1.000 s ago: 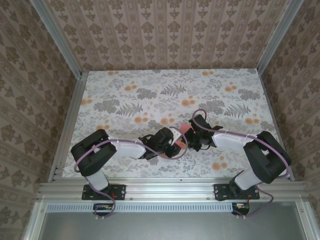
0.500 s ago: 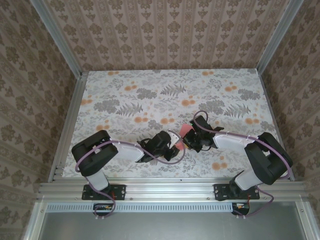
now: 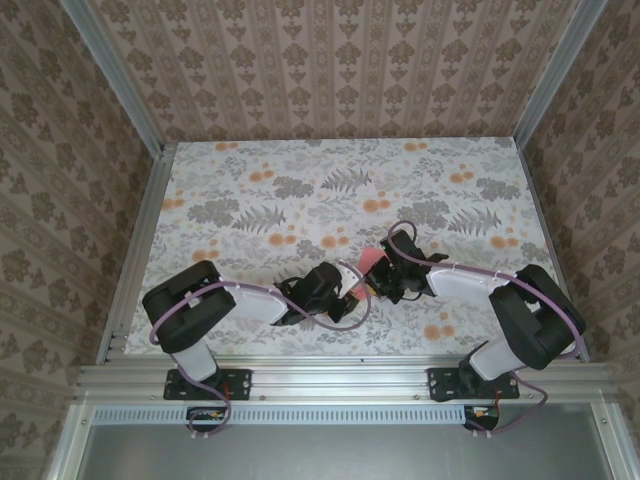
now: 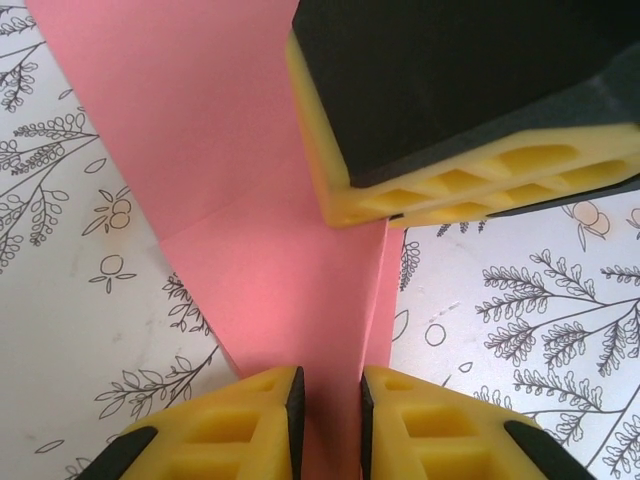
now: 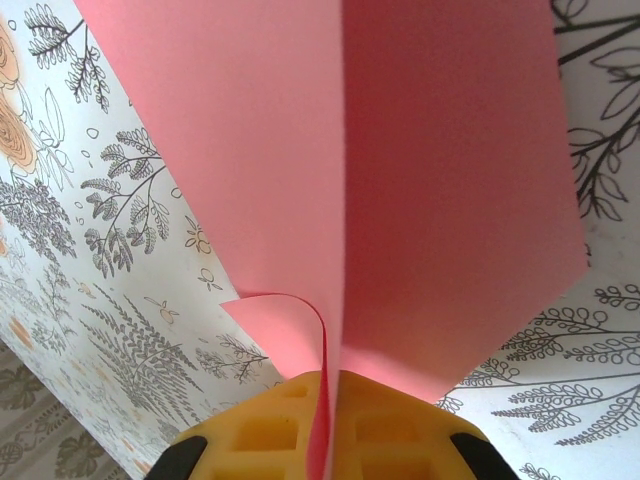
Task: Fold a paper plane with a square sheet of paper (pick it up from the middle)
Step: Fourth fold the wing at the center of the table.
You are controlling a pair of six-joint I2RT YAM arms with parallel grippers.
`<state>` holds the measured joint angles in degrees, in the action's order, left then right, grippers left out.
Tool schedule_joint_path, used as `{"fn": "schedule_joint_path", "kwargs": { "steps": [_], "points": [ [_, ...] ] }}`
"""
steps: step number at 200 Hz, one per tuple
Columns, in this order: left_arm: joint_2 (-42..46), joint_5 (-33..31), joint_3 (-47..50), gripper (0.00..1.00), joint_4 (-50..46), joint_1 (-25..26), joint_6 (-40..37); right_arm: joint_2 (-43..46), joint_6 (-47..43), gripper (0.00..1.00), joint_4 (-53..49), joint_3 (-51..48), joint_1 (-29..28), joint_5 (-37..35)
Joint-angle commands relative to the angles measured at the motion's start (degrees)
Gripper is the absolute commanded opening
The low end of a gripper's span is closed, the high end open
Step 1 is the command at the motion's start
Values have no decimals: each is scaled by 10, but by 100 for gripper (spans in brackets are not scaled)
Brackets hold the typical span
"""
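Note:
The paper plane (image 4: 250, 200) is a pink folded sheet with a centre crease, held just above the table between the two arms (image 3: 368, 261). My left gripper (image 4: 330, 400) has its jaws close together, and the plane's folded middle fills the narrow gap between the pads. My right gripper (image 5: 325, 410) is shut on the other end, where a loose flap curls out to the left of the crease (image 5: 400, 200). The right gripper's yellow fingers (image 4: 470, 190) face the left ones across the paper. Both grippers meet at the table's front centre (image 3: 348, 292) (image 3: 380, 276).
The tabletop (image 3: 300, 190) has a grey fern and orange flower print. Metal rails (image 3: 135, 260) frame its left, right and near sides, and patterned walls stand close behind them. Purple cables (image 3: 400, 228) loop over both wrists.
The left gripper's jaws have narrowed onto the pink paper. The left wrist has shifted slightly, and the paper stays between the grippers.

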<state>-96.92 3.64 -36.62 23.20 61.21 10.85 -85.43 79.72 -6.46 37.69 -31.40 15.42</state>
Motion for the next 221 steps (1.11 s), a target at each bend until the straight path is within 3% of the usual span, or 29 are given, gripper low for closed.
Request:
{"fn": "schedule_joint_path", "kwargs": {
  "steps": [1, 32, 69, 82, 123, 165, 221],
  "points": [
    [25, 11, 9, 24, 4, 6, -5, 5, 21, 6, -8, -4, 3, 9],
    [23, 8, 11, 23, 13, 6, 1, 4, 21, 6, -6, -7, 3, 9],
    [7, 6, 7, 14, 11, 6, 5, 6, 25, 6, 1, -10, 3, 15],
    [4, 5, 8, 12, 11, 6, 9, 8, 23, 10, 2, -9, 3, 15],
    [0, 10, 18, 7, 12, 2, 22, 32, 1, 36, -5, -5, 19, 14],
    [-2, 40, 40, 5, 38, -26, 70, 103, -83, 56, -2, -18, 53, 24],
    [-2, 108, 63, 3, 73, -79, 145, 128, -234, 57, 18, -32, 73, 60]
  ]
}}
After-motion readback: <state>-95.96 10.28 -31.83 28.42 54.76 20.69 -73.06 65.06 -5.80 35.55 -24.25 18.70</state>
